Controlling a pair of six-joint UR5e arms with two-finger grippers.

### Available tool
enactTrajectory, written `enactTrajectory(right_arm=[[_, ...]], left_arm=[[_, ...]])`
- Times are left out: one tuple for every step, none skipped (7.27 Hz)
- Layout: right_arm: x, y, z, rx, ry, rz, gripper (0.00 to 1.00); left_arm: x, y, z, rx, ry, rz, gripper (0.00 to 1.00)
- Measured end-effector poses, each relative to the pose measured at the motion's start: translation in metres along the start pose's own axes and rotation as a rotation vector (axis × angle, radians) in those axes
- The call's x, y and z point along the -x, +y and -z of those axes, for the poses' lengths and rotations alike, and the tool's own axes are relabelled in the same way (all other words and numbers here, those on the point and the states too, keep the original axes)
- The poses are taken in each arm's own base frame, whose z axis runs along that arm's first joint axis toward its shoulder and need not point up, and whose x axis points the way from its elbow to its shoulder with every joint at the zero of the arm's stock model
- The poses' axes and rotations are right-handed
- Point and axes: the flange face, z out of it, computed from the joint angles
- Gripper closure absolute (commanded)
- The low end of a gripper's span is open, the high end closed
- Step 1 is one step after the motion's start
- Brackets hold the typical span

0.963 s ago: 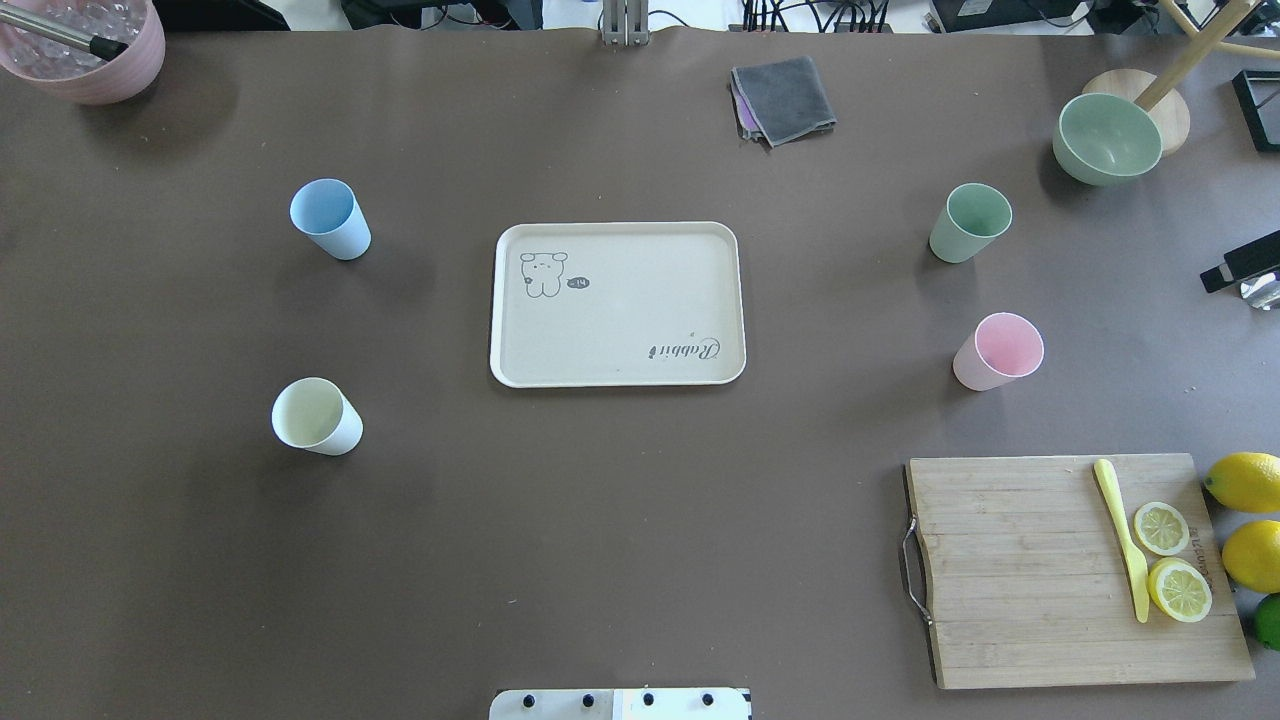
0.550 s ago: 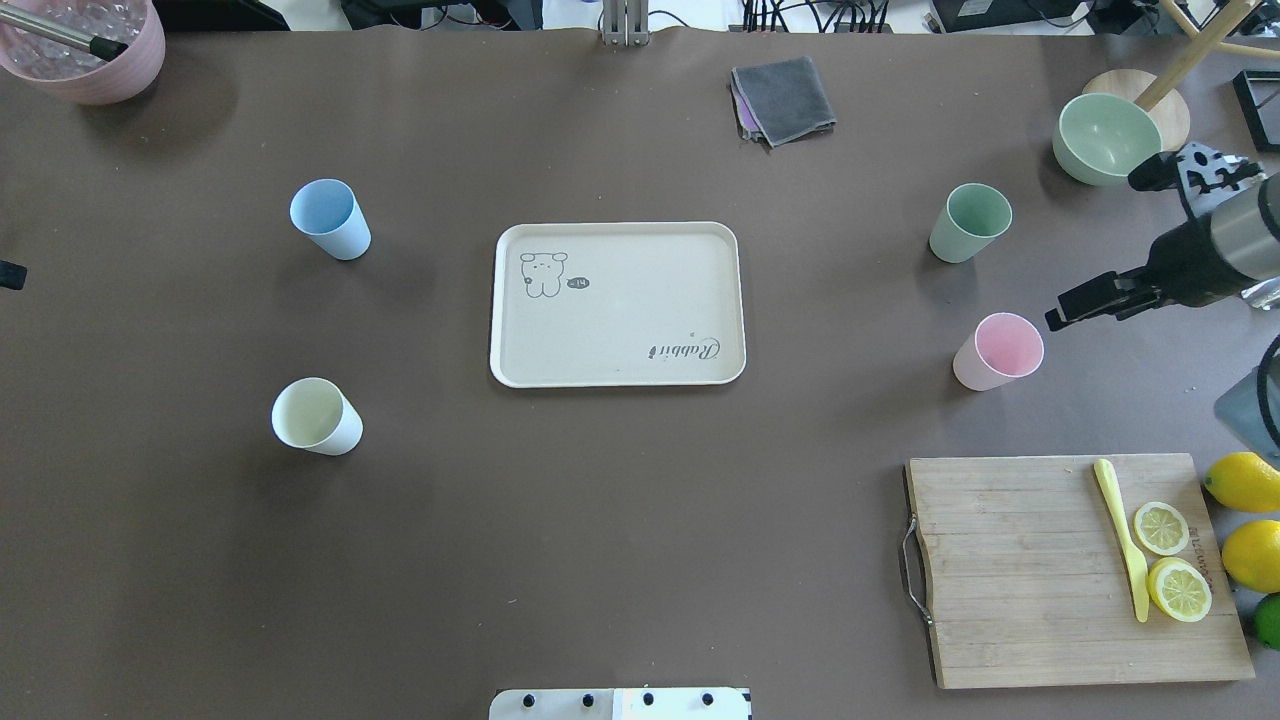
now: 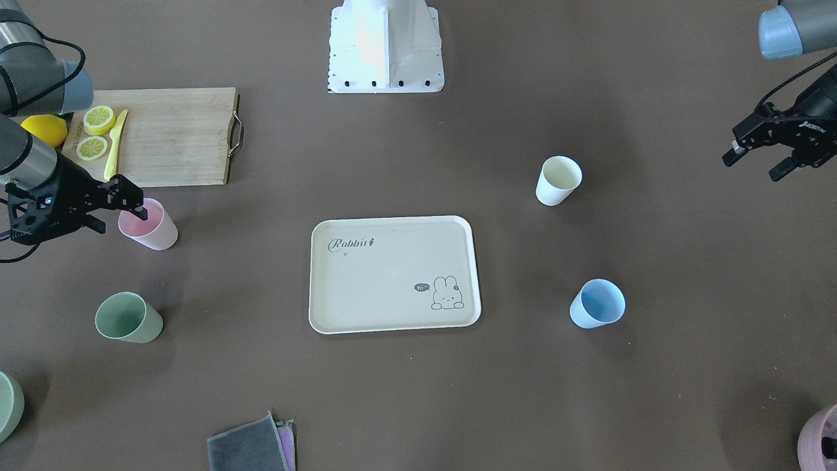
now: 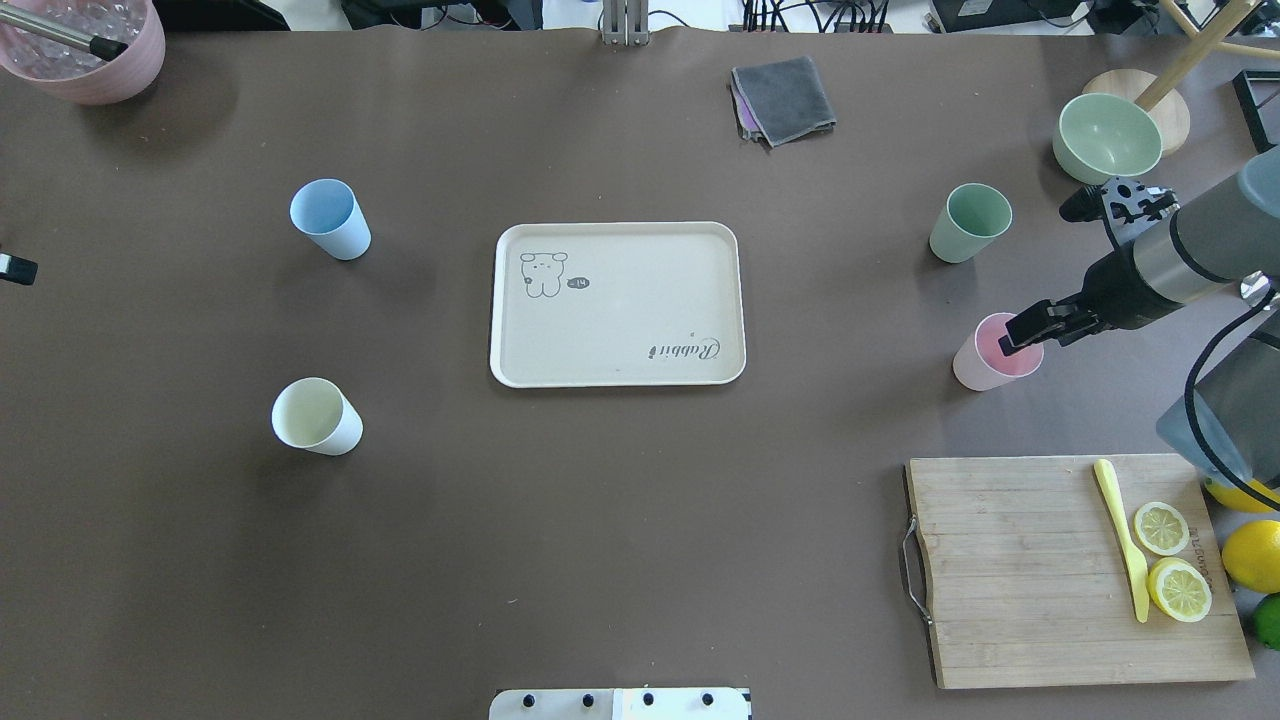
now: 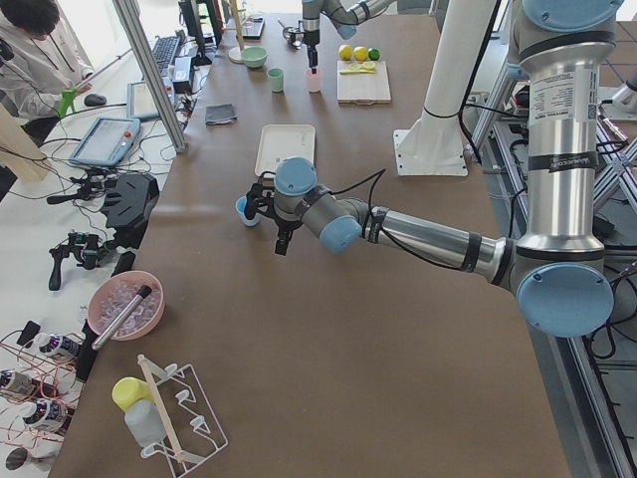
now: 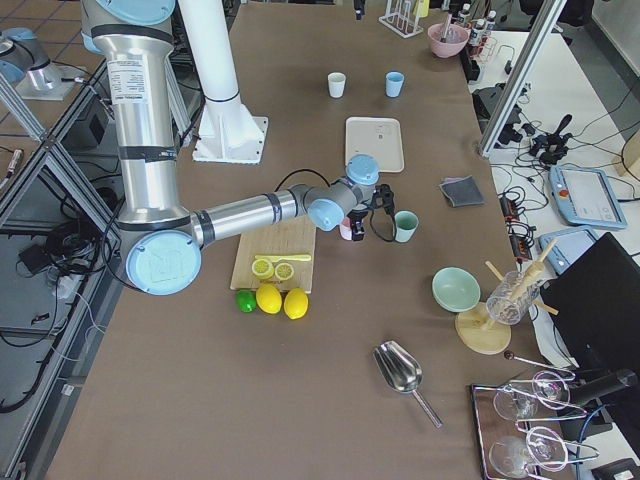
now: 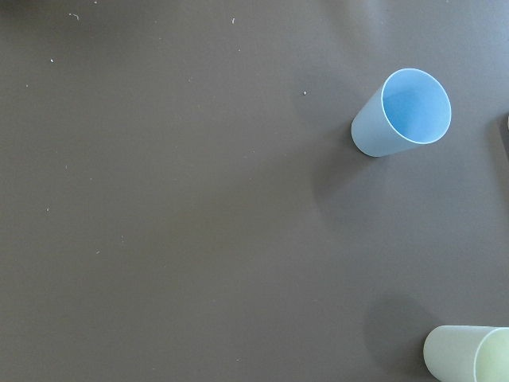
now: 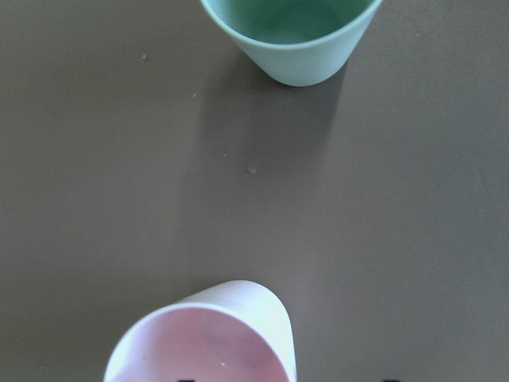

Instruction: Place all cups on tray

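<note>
Your right pincer hangs spread wide over the pink cup. The wrist view suggests one finger sits above the cup's mouth and the other outside its wall. All four cups stand upright on the surface, well apart from the tray in the middle, which holds nothing.

The step in hand looks like a rim pinch on that pink cup. Come straight down so the wall passes cleanly between the fingers. The cup is probably light, and a nudge on the rim would likely tip or slide it. Close gently, only enough to hold the thin wall. Lift until the base clears the surface before you travel, and keep the outer finger away from the green cup nearby. Set the cup down toward a tray corner, so three more will fit.

Your left pincer is also spread and holds nothing. It hangs well in from the surface's edges, apart from the cream cup and the blue cup.
</note>
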Motion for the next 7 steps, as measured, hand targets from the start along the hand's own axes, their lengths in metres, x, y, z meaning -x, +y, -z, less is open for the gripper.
enactTrajectory(right_arm=[[-0.004,0.000,-0.004,0.007,0.005,-0.007,1.00],[-0.005,0.000,-0.006,0.010,0.005,-0.012,1.00],[-0.003,-0.001,-0.005,0.011,0.001,-0.012,1.00],[0.004,-0.005,-0.002,0.008,-0.009,-0.007,1.00],[0.020,-0.016,0.003,0.002,-0.027,-0.012,1.00],[0.048,-0.035,0.011,-0.008,-0.052,-0.032,1.00],[0.082,-0.057,0.021,-0.019,-0.073,-0.054,1.00]], left_arm=[[-0.001,0.000,0.001,-0.001,0.002,0.000,0.02],[-0.004,0.000,0.000,0.000,0.005,0.001,0.02],[-0.014,-0.002,-0.003,0.005,0.014,0.021,0.02],[-0.037,-0.002,-0.012,0.016,0.026,0.060,0.02],[-0.066,0.004,-0.027,0.027,0.023,0.091,0.03],[-0.094,0.014,-0.045,0.036,0.011,0.112,0.03],[-0.114,0.024,-0.063,0.045,-0.003,0.120,0.03]])
